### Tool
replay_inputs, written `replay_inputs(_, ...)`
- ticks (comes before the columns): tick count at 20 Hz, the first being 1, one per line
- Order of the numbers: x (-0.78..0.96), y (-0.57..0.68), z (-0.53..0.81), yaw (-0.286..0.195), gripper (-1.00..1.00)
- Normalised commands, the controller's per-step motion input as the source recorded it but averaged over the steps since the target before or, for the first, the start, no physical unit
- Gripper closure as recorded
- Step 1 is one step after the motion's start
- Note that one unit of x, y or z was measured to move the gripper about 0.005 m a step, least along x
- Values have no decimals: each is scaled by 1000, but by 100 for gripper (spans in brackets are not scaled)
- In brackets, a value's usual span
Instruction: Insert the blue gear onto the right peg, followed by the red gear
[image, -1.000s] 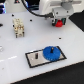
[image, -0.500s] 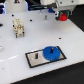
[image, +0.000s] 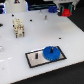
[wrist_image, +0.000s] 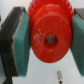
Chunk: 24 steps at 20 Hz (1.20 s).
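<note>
The blue gear (image: 50, 52) lies flat on the right part of the grey plate (image: 34, 60) with the black border. It sits on the right peg, whose dark top shows through its centre. A thin dark pin (image: 35, 56) stands on the plate's left part. In the wrist view the red gear (wrist_image: 50, 31) fills the space between the teal pads (wrist_image: 19, 44), and my gripper (wrist_image: 50, 35) is shut on it. In the exterior view my gripper (image: 66, 12) hangs at the far right, well behind the plate, with a bit of red showing at its tip.
A pale wooden block-like object (image: 19, 27) stands at the exterior view's left. A small dark upright item (image: 45, 19) sits behind the plate. The table (image: 15, 67) is white; dark clutter runs along its far edge.
My gripper with the red gear has shifted slightly up and toward the exterior view's right. The blue gear and the plate have not moved.
</note>
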Motion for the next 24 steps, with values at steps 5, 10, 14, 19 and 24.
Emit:
replay_inputs(5, 749, -83, 509, 0, 100)
replay_inputs(10, 795, -78, 423, 0, 100)
replay_inputs(14, 793, -89, 371, 0, 100)
replay_inputs(19, 792, -108, 313, 0, 100)
replay_inputs(24, 791, -139, 275, 0, 100)
